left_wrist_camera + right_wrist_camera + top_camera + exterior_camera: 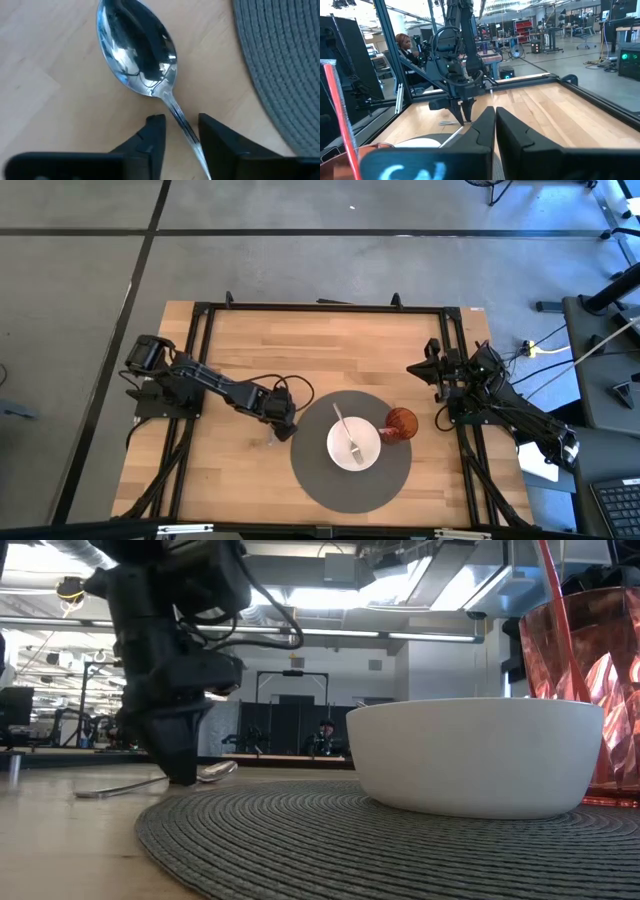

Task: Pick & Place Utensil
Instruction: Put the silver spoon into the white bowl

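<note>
Counting: one spoon (137, 55), one fork (347, 433), one white bowl (354, 446), one red cup (400, 425), one round grey mat (330, 480), all on the wooden desk (330, 345).

Spoon lies flat on bare wood just left of the mat edge, lower-centre-left of the high view; bowl end shiny, handle running back between the left claw (181, 132) fingers. Left arm stretched from the desk's left side toward centre, wrist tipped down, claw low over the spoon handle. Fingers slightly apart, straddling the handle, not visibly clamped on it.

Fork rests in the bowl, bowl centred on the mat, cup just right of it with a red straw.

Right claw (495, 120) parked at the right edge of the desk, arm folded, fingers pressed together, holding nothing.

Person visible in the room beyond.
</note>
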Robot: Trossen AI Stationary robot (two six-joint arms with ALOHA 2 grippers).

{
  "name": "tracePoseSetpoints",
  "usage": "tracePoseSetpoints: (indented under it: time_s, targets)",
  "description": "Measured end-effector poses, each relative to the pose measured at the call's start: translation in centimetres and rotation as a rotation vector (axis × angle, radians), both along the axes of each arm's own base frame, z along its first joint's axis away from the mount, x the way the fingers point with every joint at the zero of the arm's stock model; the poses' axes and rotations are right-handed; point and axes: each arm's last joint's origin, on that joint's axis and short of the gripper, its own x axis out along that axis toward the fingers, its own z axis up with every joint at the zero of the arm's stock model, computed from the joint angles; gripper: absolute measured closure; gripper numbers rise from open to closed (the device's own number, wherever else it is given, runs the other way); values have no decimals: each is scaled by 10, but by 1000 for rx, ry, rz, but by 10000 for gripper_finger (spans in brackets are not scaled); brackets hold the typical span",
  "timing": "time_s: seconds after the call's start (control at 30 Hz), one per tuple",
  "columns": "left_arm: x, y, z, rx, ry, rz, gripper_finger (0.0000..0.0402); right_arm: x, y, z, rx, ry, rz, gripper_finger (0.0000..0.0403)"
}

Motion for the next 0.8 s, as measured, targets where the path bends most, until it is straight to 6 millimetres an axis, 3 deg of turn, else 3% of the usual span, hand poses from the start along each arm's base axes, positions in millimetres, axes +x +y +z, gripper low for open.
tracePoseSetpoints:
  time_s: [0.2,0.33,0.57,0.8]
  targets:
    - [1,0,1,45,9,-62,385,0,0,0,16,3,4,386]
    - [9,-11,13,147,3,-189,391,0,0,0,20,2,4,386]
    - [25,-31,71,369,26,-245,394,0,0,0,14,0,4,386]
    - [46,-48,115,358,-102,-289,394,0,0,0,22,-2,13,386]
